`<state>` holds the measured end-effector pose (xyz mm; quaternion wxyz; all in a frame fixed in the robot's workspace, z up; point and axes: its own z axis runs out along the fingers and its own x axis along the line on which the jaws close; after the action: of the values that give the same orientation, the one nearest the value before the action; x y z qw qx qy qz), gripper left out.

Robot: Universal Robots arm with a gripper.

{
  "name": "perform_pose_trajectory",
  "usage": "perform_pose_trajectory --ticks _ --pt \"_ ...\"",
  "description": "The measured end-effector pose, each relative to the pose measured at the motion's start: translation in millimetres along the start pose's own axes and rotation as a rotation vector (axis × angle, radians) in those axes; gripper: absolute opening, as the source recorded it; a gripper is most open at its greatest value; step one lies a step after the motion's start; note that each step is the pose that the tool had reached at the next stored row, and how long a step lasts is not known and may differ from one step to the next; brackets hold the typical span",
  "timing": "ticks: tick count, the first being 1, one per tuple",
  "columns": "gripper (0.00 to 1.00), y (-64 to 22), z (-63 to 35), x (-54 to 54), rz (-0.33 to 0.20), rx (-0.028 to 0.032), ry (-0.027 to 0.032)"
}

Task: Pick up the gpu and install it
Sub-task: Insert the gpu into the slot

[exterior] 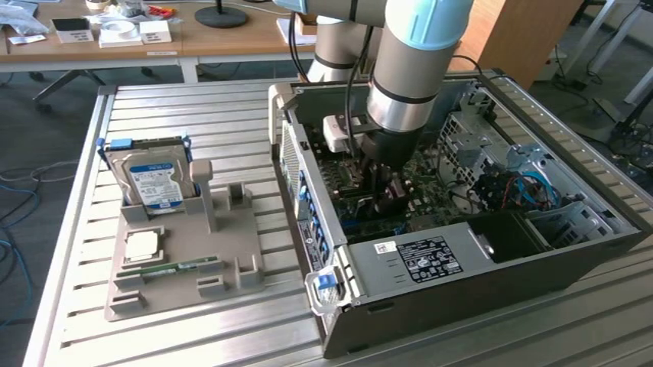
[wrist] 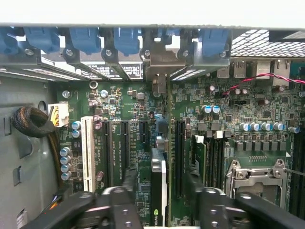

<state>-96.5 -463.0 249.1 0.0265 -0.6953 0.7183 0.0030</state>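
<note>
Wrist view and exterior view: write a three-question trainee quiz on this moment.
1. True or false: the gpu stands on edge over the motherboard, between the sides of the tool.
2. What stands upright in the grey holder? A) hard drive B) gpu C) fan
3. Fill in: the tool's jaws are ___ (open/shut).
Key: 1 true; 2 A; 3 open.

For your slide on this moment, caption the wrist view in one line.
Open gripper straddles the gpu, standing on edge in a motherboard slot.

Robotics lab: slatted metal workbench [exterior: 204,99], cluttered desks [exterior: 153,38].
</note>
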Motion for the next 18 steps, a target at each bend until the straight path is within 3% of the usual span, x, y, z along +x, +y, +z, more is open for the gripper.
perform_pose_trajectory --ticks 3,11,18 --pt "0.63 0.0 0.0 0.0 0.0 0.0 0.0" --pt "0.63 0.0 0.0 0.0 0.0 0.0001 -0.0001" --pt "0.63 -0.3 -8.3 -0.3 0.0 0.0 0.0"
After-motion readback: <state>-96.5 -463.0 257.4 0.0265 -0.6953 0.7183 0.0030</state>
